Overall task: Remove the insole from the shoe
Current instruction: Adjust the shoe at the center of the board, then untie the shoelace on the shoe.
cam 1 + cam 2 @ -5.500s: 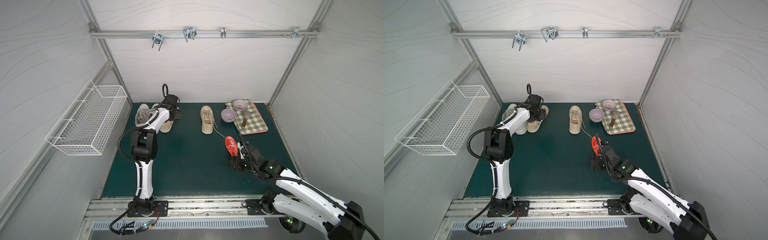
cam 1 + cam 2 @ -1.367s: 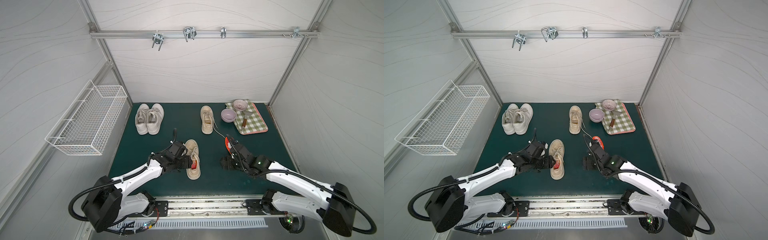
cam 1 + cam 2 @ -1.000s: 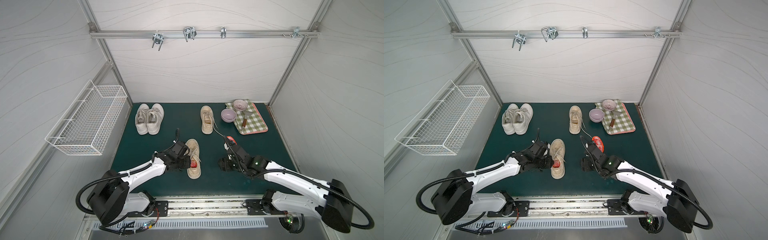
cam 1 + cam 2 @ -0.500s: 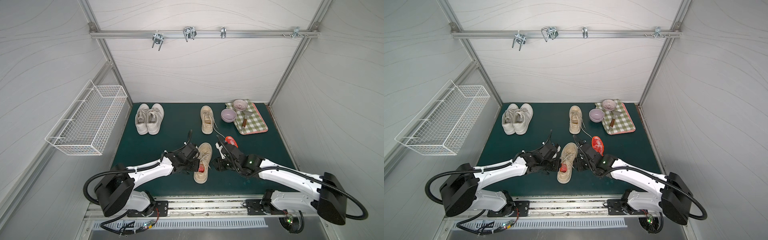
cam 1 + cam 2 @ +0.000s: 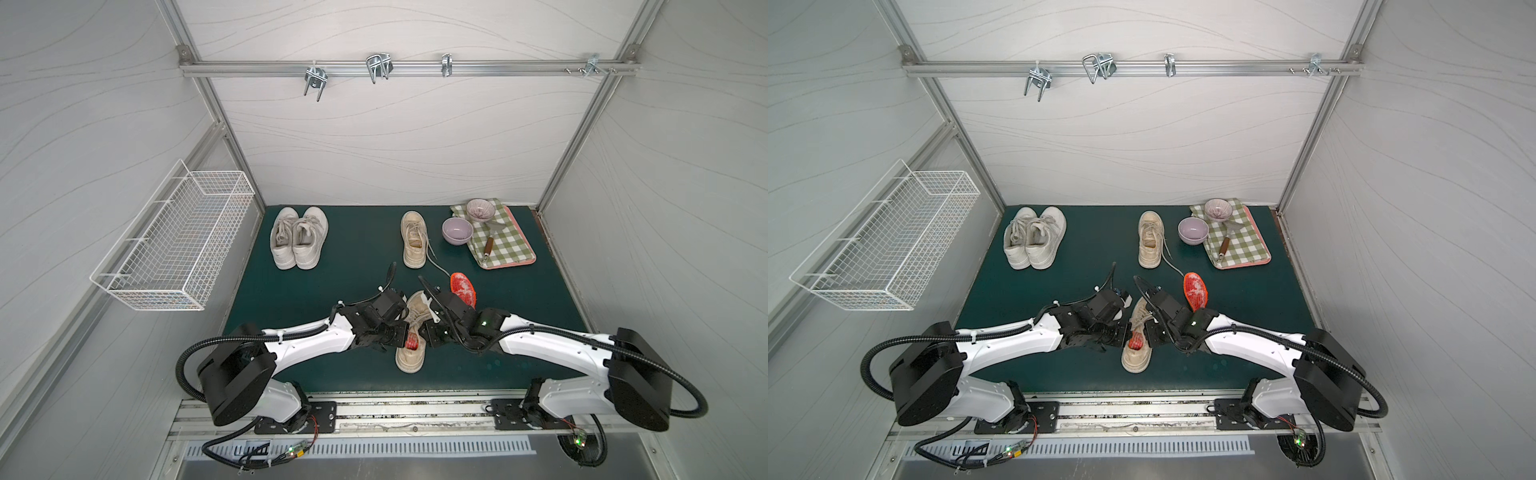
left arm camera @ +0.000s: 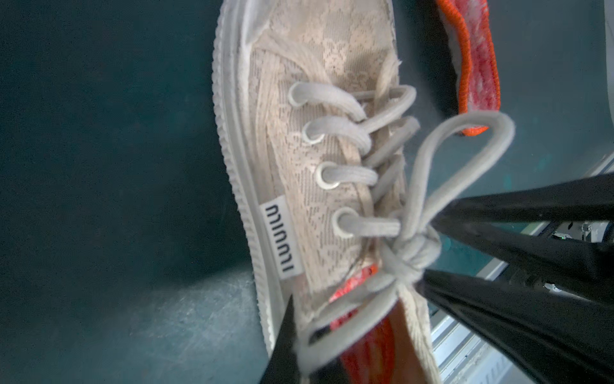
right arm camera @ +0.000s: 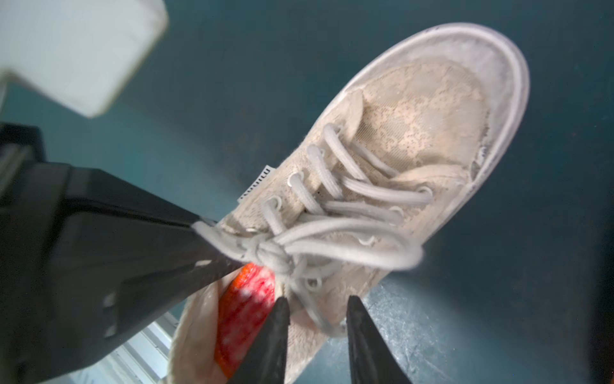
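Pinched one rim of the shoe [image 7: 422,116] with the left gripper [image 5: 400,337], straddled the other, jaws apart, with the right gripper [image 7: 315,312] (insole [image 7: 246,312] inside).

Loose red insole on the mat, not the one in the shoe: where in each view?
Top view: loose insole on the mat, right of the near beige shoe, by its toe.
Top view: same spot.
Left wrist: insole beside the shoe's toe.
Right wrist: not in it.
Shared landmark: the near beige shoe, in all four.
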`<action>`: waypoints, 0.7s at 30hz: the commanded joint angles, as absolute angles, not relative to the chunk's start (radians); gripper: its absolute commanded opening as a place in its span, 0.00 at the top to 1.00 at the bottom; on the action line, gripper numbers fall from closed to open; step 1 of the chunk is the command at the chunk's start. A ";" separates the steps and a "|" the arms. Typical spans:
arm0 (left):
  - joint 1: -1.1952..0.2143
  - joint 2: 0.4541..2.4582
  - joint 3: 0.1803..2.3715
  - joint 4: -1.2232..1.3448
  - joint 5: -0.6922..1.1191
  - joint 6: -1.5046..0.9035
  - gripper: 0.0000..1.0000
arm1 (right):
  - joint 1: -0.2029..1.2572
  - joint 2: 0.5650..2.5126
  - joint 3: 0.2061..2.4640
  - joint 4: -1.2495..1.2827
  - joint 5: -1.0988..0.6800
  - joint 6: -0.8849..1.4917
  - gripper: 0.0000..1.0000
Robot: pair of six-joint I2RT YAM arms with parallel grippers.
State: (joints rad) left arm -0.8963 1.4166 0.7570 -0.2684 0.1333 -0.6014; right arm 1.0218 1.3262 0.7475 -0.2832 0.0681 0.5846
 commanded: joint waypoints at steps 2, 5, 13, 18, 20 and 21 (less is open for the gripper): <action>-0.908 1.420 0.822 -0.180 0.161 -0.588 1.00 | 1.032 1.355 0.772 -0.267 0.076 0.579 0.71; -0.911 1.415 0.821 -0.176 0.160 -0.588 1.00 | 1.031 1.370 0.779 -0.284 0.102 0.585 0.76; -0.912 1.414 0.816 -0.213 0.084 -0.603 1.00 | 1.034 1.344 0.778 -0.324 0.161 0.597 0.91; -0.896 1.418 0.798 -0.215 0.031 -0.639 1.00 | 1.035 1.307 0.778 -0.385 0.235 0.613 0.96; -0.878 1.415 0.787 -0.208 0.033 -0.654 1.00 | 1.032 1.298 0.778 -0.424 0.277 0.636 0.98; -0.870 1.412 0.779 -0.202 0.036 -0.660 1.00 | 1.031 1.294 0.777 -0.437 0.293 0.644 0.99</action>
